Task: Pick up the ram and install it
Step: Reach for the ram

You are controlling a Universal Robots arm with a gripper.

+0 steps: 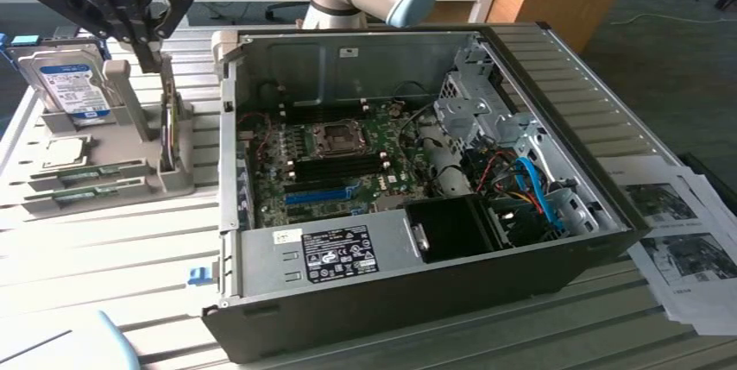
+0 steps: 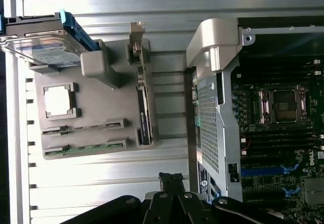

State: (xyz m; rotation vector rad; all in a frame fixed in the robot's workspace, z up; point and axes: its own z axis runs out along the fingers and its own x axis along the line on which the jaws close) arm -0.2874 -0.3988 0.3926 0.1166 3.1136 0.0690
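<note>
Exterior view: the gripper point(image 1: 150, 55) hangs closed and empty above the grey holder point(image 1: 175, 182). The ram point(image 1: 86, 193) lies in a slot along the holder's edge.

Wrist view: the closed gripper point(image 2: 171, 177) is apart from the holder point(image 2: 101, 107), and the ram point(image 2: 76, 148) sits in its slot.

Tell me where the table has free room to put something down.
Free: the bare table in front of the grey holder, at the exterior view's left of the computer case. The gap between them is narrow; papers crowd the other side.
</note>
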